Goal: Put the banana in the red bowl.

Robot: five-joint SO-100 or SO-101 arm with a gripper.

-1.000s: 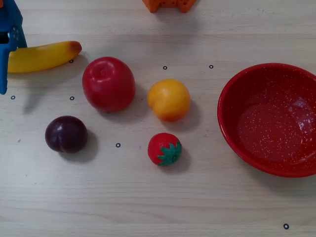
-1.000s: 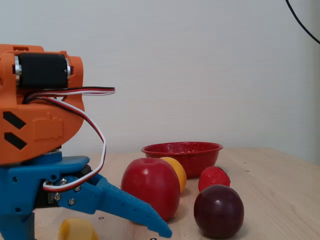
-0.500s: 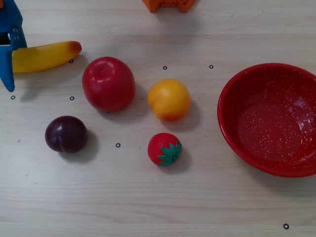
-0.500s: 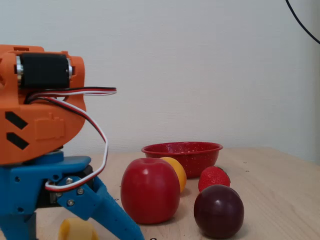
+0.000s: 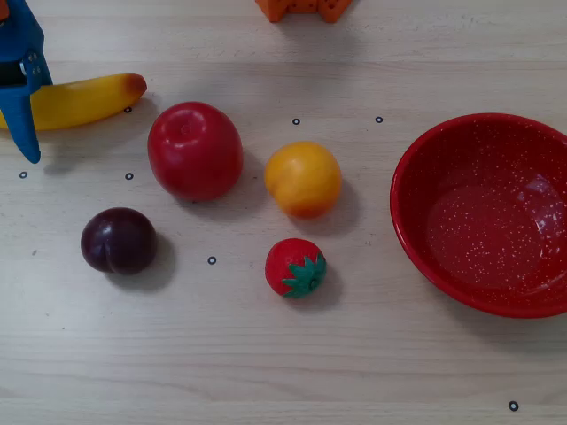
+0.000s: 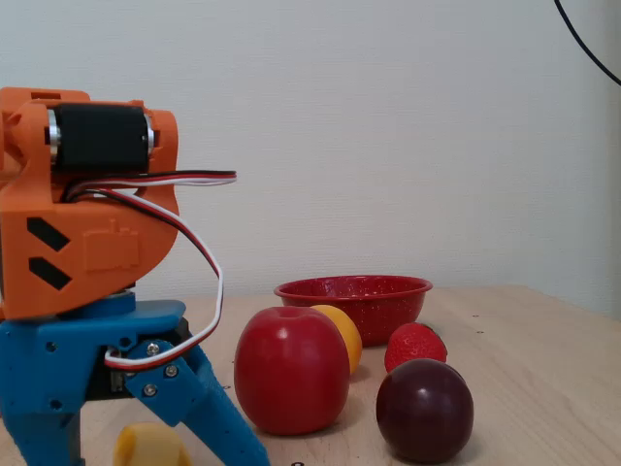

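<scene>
The yellow banana [image 5: 84, 100] lies at the far left of the overhead view, its reddish tip pointing right toward the apple. My blue gripper [image 6: 146, 460] straddles it, and one blue finger [image 5: 27, 133] crosses the banana's left part. In the fixed view the banana's end [image 6: 150, 447] shows between the two fingers [image 6: 218, 432], which stand a little wider than the fruit, so the gripper is open around it. The red bowl [image 5: 404, 190] sits empty at the far right of the overhead view and shows at the back in the fixed view [image 6: 354, 291].
Between banana and bowl lie a red apple [image 5: 195, 150], an orange fruit [image 5: 303, 179], a dark plum [image 5: 118, 240] and a strawberry [image 5: 295, 266]. An orange arm part [image 5: 301, 7] sits at the top edge. Small black dots mark the wooden table.
The right-hand finger has swung inward toward the banana, narrowing the jaws. The gripper has shifted slightly right along the banana. Banana and other fruit have not moved.
</scene>
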